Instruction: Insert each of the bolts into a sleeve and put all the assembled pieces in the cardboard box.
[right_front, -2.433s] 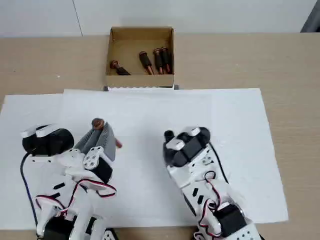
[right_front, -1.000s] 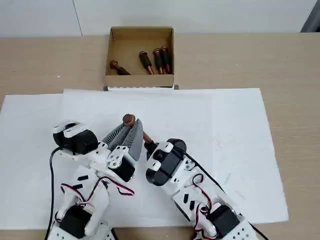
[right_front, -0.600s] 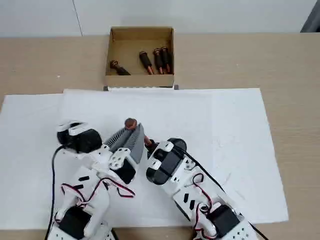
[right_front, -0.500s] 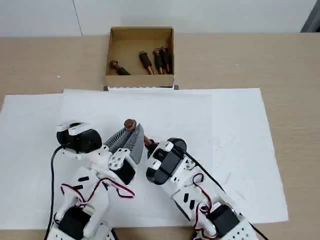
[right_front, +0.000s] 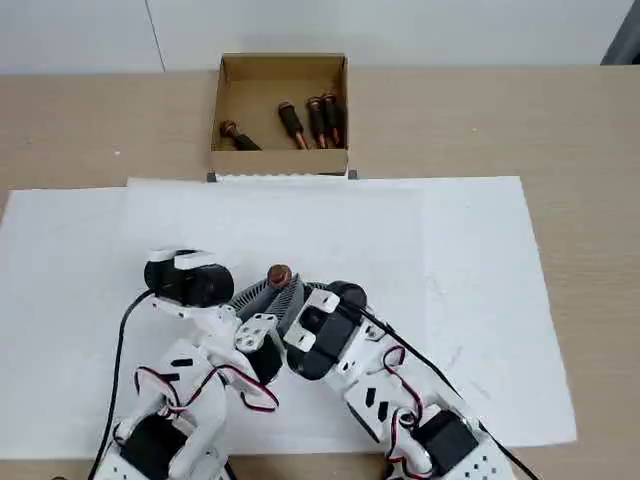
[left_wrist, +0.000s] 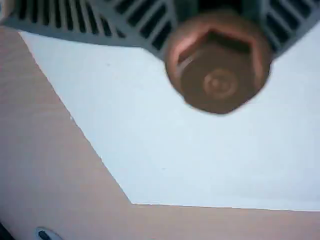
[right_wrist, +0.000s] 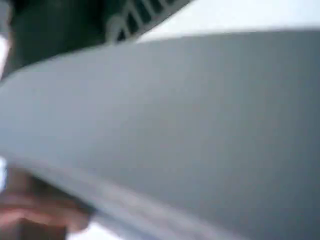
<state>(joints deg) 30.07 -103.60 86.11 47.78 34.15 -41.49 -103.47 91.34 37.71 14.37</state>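
A copper bolt (right_front: 279, 274) stands head-up in my left gripper (right_front: 272, 292), which is shut on it over the white paper, near the middle front. In the left wrist view the bolt's hexagonal head (left_wrist: 217, 65) sits between the grey ribbed fingers (left_wrist: 100, 20). My right gripper (right_front: 303, 296) is pressed close against the left one from the right, its tip hidden behind the arm's black motor. The right wrist view is taken up by a grey finger surface (right_wrist: 190, 125) with a bit of copper (right_wrist: 30, 220) at one corner. The cardboard box (right_front: 283, 60) stands at the back and holds several assembled pieces (right_front: 312, 120).
A large white paper sheet (right_front: 450, 260) covers the tan table (right_front: 560, 120). The box touches the sheet's far edge. Both arm bases and their loose cables (right_front: 400, 370) crowd the front edge.
My left gripper has carried the bolt to the right and a little toward the front. The right arm has swung left until the two grippers meet.
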